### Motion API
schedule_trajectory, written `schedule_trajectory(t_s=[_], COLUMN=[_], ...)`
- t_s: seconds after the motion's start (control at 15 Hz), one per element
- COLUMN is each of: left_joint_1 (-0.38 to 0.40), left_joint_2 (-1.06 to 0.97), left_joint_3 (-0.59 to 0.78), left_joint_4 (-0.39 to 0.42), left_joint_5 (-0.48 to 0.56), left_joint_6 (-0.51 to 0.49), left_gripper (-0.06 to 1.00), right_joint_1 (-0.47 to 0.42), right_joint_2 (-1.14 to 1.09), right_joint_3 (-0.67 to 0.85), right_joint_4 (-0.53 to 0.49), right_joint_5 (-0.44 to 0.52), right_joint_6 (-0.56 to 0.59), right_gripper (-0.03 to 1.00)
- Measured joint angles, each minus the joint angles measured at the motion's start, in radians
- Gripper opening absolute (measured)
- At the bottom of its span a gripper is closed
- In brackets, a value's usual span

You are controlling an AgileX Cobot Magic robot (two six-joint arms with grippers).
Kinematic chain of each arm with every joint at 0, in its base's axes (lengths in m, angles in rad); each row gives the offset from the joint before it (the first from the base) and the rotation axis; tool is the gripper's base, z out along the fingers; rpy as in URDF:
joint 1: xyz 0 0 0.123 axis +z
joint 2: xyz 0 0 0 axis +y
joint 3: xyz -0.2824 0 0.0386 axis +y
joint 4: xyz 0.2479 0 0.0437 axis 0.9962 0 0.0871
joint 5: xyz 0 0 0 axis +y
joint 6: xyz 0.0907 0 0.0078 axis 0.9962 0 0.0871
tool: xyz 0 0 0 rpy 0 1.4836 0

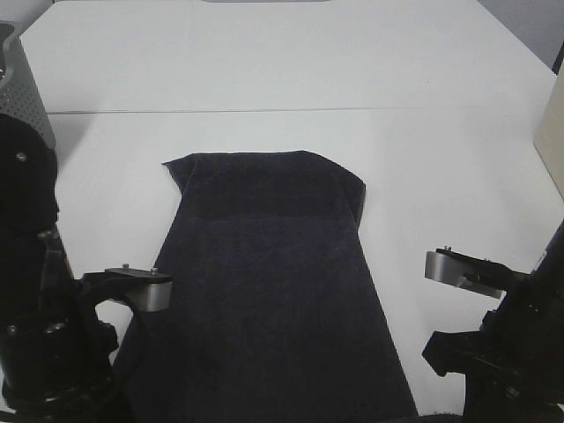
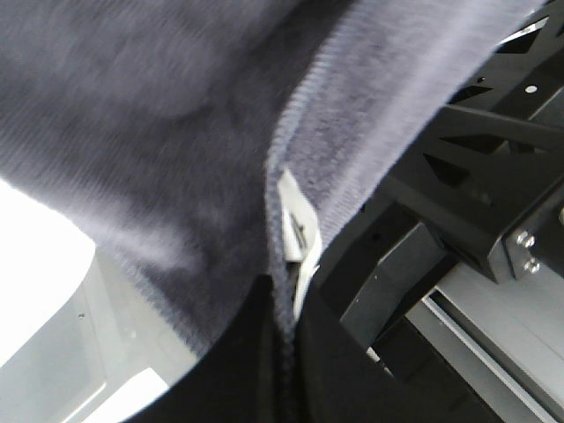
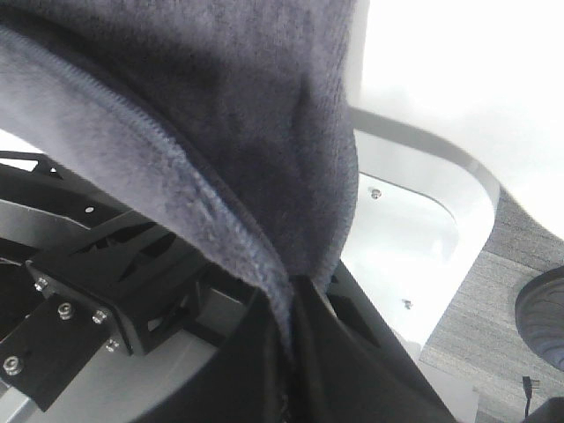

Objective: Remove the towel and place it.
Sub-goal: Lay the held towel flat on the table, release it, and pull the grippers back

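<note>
The dark navy towel [image 1: 273, 264] lies lengthwise on the white table [image 1: 264, 62], its far end folded near the middle and its near end running off the front edge. In the left wrist view my left gripper [image 2: 282, 304] is shut on the towel's hemmed corner [image 2: 176, 132], right by the small white tag [image 2: 295, 225]. In the right wrist view my right gripper [image 3: 295, 308] is shut on the other near corner of the towel [image 3: 220, 106]. Both corners hang from the fingers beside the table's edge. In the high view the fingertips are hidden; only the left arm [image 1: 53, 352] and right arm [image 1: 511, 352] show.
A grey perforated object [image 1: 22, 79] stands at the far left. A beige box [image 1: 553, 132] is at the right edge. A seam [image 1: 308, 110] crosses the table behind the towel. A black frame [image 2: 476, 176] sits under the table's front.
</note>
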Motion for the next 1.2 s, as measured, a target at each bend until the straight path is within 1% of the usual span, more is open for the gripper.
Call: schedule_trajectory(t_s=[0.13, 0.2, 0.27, 0.33, 0.4, 0.47, 0.53, 0.6, 0.67, 0.73, 0.87, 1.07, 1.2], left_joint_1=[-0.057, -0.057, -0.107, -0.122, -0.133, -0.144, -0.152, -0.155, -0.159, -0.159, -0.159, -0.153, -0.114], left_joint_2=[0.037, 0.037, 0.047, 0.047, 0.047, 0.047, 0.047, 0.046, 0.043, 0.038, 0.028, 0.023, 0.023], left_joint_3=[-0.037, -0.037, -0.059, -0.062, -0.062, -0.062, -0.064, -0.073, -0.091, -0.114, -0.165, -0.241, -0.312], left_joint_4=[0.001, 0.001, 0.0, -0.003, -0.003, -0.008, -0.023, -0.039, -0.054, -0.057, -0.063, -0.05, -0.023], left_joint_5=[0.0, 0.0, 0.0, 0.0, 0.0, 0.0, 0.0, 0.003, 0.018, 0.042, 0.073, 0.11, 0.123], left_joint_6=[-0.023, -0.023, -0.052, -0.07, -0.086, -0.098, -0.102, -0.105, -0.105, -0.105, -0.105, -0.105, -0.105], left_gripper=[0.02, 0.02, 0.05, 0.09, 0.18, 0.31, 0.5, 0.67, 0.81, 0.87, 0.91, 0.91, 0.91], right_joint_1=[0.0, 0.0, 0.0, 0.0, 0.0, 0.0, 0.0, 0.0, 0.0, 0.0, 0.0, 0.0, 0.0], right_joint_2=[0.0, 0.0, 0.0, 0.0, 0.0, 0.0, 0.0, 0.0, 0.0, 0.0, 0.0, 0.0, 0.001], right_joint_3=[0.0, 0.0, 0.0, 0.0, 0.0, 0.0, 0.0, 0.0, 0.0, 0.0, 0.0, -0.002, -0.068], right_joint_4=[0.001, 0.001, 0.012, 0.025, 0.037, 0.045, 0.049, 0.05, 0.052, 0.053, 0.057, 0.058, 0.053], right_joint_5=[-0.003, -0.003, -0.003, -0.003, -0.002, 0.001, 0.008, 0.016, 0.02, 0.021, 0.023, 0.03, 0.049], right_joint_6=[0.0, 0.0, -0.004, -0.019, -0.026, -0.026, -0.026, -0.026, -0.026, -0.027, -0.027, -0.034, -0.034], right_gripper=[0.05, 0.05, 0.08, 0.11, 0.15, 0.23, 0.36, 0.49, 0.59, 0.65, 0.69, 0.69, 0.69])
